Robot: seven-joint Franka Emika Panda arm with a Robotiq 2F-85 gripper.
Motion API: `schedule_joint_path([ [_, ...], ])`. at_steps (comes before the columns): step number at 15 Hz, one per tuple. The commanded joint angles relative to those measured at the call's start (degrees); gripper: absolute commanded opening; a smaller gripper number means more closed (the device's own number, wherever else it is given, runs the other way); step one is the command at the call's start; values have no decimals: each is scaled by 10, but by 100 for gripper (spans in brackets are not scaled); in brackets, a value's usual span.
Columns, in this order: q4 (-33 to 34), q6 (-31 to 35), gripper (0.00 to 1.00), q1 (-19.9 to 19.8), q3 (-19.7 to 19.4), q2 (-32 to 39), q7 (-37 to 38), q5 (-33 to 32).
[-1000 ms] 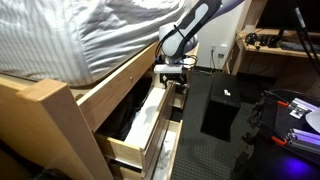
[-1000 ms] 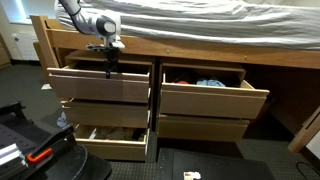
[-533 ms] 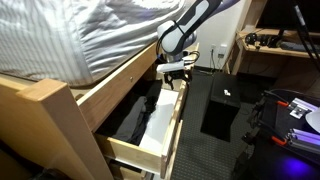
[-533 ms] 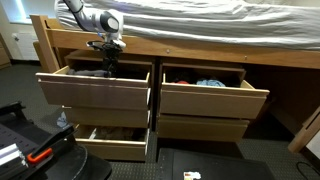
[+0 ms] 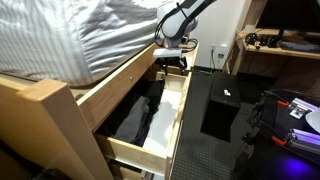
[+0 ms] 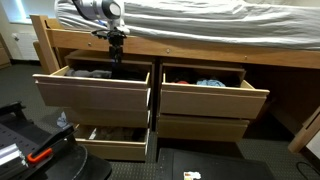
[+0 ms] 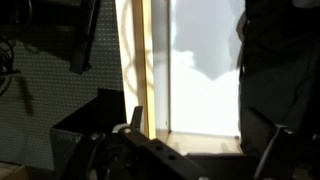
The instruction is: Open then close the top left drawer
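- Top left drawer (image 6: 92,92) stands well out from the bed frame (image 6: 200,48).
- Black clothing (image 5: 140,112) lies inside it.
- Gripper (image 5: 170,62) hangs over the drawer's far end, by the rail; its jaws are fully open.

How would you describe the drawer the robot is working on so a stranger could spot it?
Look under the bed with striped bedding, at its bank of pale-wood drawers. Facing them, take the top left drawer, pulled out below the gripper. It holds black clothing, whereas the top right drawer shows blue and red items and the bottom left drawer a lighter jumble.
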Motion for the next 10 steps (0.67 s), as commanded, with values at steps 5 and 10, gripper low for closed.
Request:
schedule_joint_path([
  [5,12,-332,100,-38,19,-126,-12,-64],
  [10,4,-458,100,-56,36,-138,-38,-69],
])
